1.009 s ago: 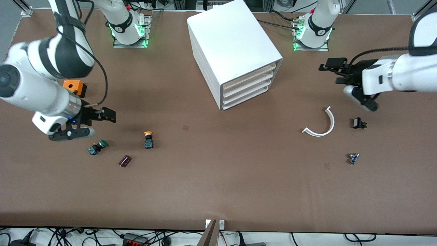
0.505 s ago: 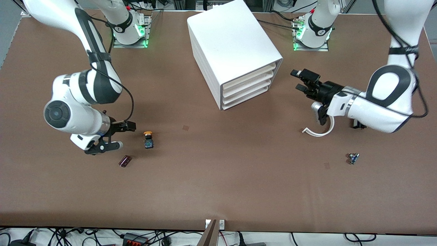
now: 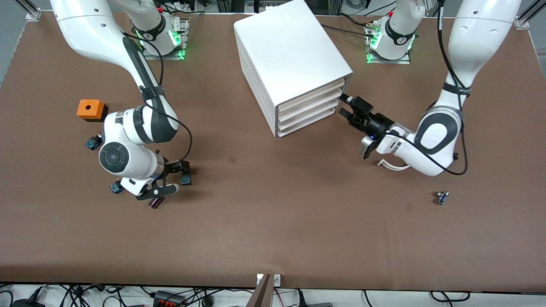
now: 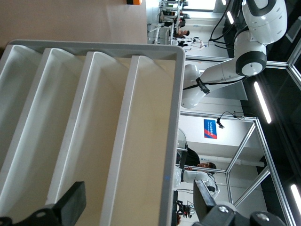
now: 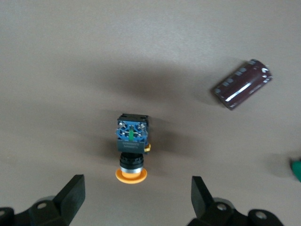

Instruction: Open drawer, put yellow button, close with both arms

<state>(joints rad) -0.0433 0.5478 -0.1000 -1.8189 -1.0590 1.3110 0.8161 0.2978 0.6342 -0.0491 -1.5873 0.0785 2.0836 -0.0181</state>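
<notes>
The yellow button (image 5: 131, 146) lies on its side on the brown table, cap (image 5: 131, 175) toward my right gripper (image 5: 136, 200), which is open and low over it with one finger on each side, not touching. In the front view only the button's blue base (image 3: 186, 180) shows beside the right gripper (image 3: 179, 175). The white cabinet (image 3: 290, 51) holds four shut drawers. The top drawer (image 3: 311, 97) also shows in the left wrist view (image 4: 150, 141). My left gripper (image 3: 343, 106) is open just in front of the drawer fronts, level with the upper drawers (image 4: 136, 207).
An orange block (image 3: 90, 109), a blue-based button (image 3: 91, 143) and another button (image 3: 116, 186) lie around the right arm. A dark cylinder (image 5: 242, 84) lies beside the yellow button. A white curved piece (image 3: 390, 165) and a small part (image 3: 442, 197) lie near the left arm.
The right gripper has moved across the table to sit over the yellow button. The left gripper has swung in from the table's end to the drawer fronts. Both stay open.
</notes>
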